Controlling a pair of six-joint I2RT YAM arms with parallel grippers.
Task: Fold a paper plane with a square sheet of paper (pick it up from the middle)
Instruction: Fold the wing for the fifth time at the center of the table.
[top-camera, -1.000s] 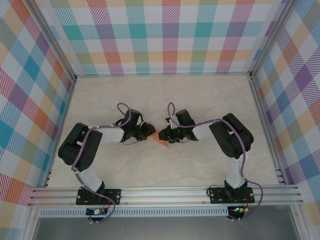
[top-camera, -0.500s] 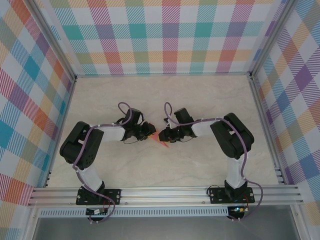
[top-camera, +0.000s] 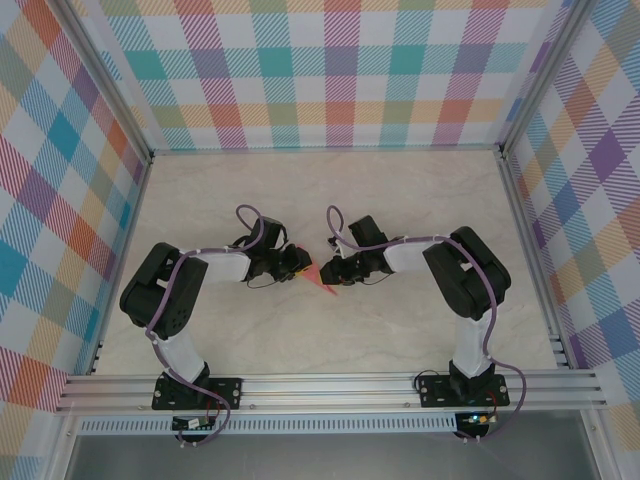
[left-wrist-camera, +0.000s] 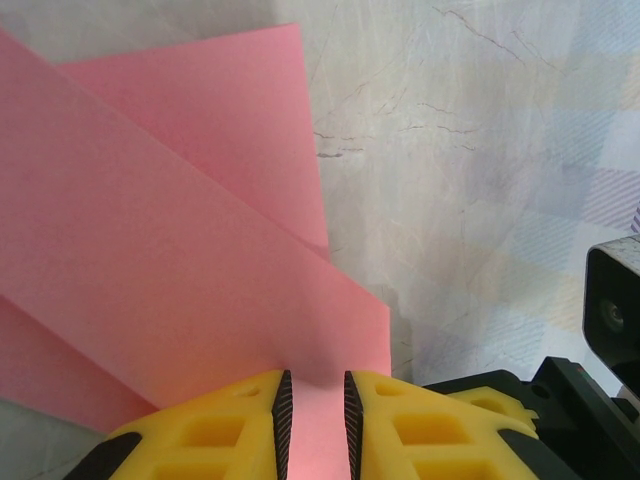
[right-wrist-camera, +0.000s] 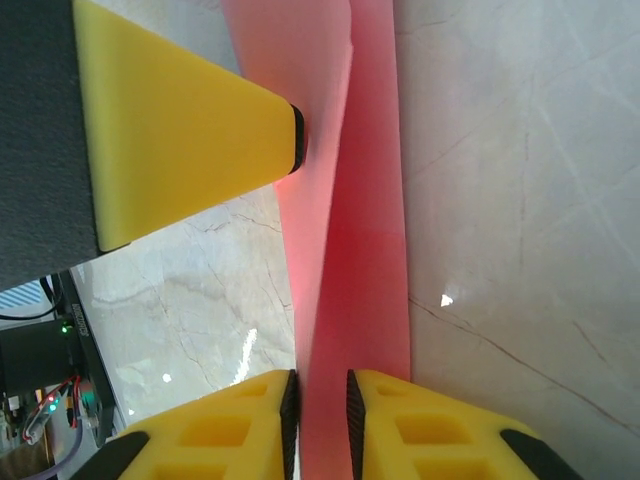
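On the marble table (top-camera: 420, 210), centre frame, the left gripper (left-wrist-camera: 314, 380) and right gripper (right-wrist-camera: 320, 378) each reach the folded pink paper (top-camera: 323, 279) from opposite sides, jaws nearly closed. Its long axis slants toward the lower right between them.

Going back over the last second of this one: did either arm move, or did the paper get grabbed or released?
Very little changed. The right end effector edged slightly left toward the left end effector, and the folded square sheet of paper between them shifted a touch with it. Nothing was taken hold of or let go: both end effectors stay slightly open at the pink paper, low over the middle of the table.
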